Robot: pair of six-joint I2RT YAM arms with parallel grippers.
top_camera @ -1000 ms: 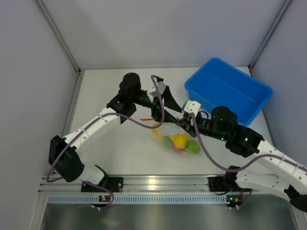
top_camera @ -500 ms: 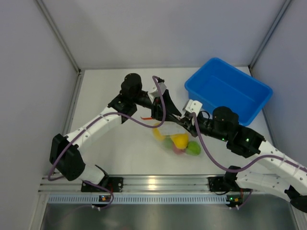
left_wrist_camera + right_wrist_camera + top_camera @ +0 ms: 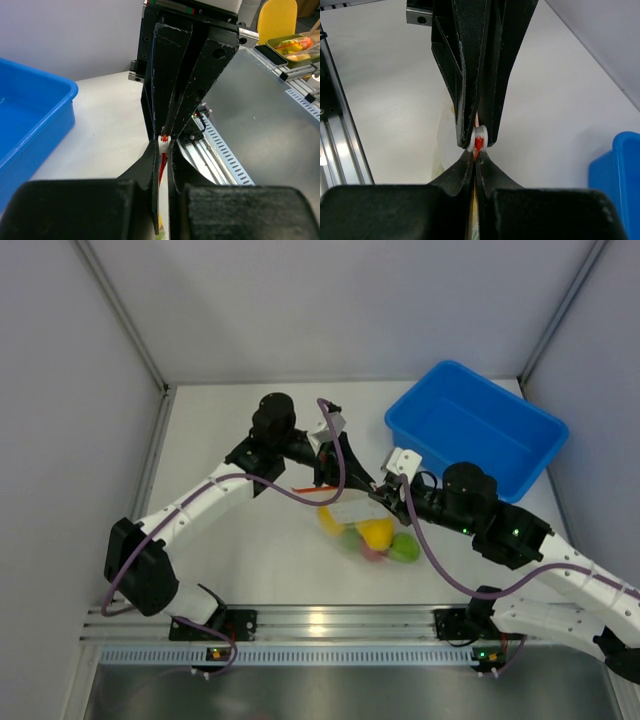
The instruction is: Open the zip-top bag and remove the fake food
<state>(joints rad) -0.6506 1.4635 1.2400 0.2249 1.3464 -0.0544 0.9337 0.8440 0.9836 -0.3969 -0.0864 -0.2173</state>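
The zip-top bag (image 3: 350,512) hangs from my grippers over mid-table, clear, with its orange-red zip strip (image 3: 305,488) trailing left. Inside it shows the fake food: a yellow fruit (image 3: 376,532) and green fruits (image 3: 403,548). My left gripper (image 3: 368,487) and right gripper (image 3: 384,497) meet tip to tip at the bag's top edge. In the left wrist view my left gripper (image 3: 163,146) is shut on the white slider (image 3: 163,140) of the zip. In the right wrist view my right gripper (image 3: 476,154) is shut on the bag's strip edge just below that slider (image 3: 479,140).
A blue bin (image 3: 475,425) stands at the back right, close behind the right arm; it also appears as the blue bin (image 3: 30,115) on the left of the left wrist view. An aluminium rail (image 3: 320,625) runs along the near edge. Grey walls close the sides and back.
My left gripper has closed its jaws onto the zip slider. Both arms have stayed almost in place, and the right gripper has kept its grip.
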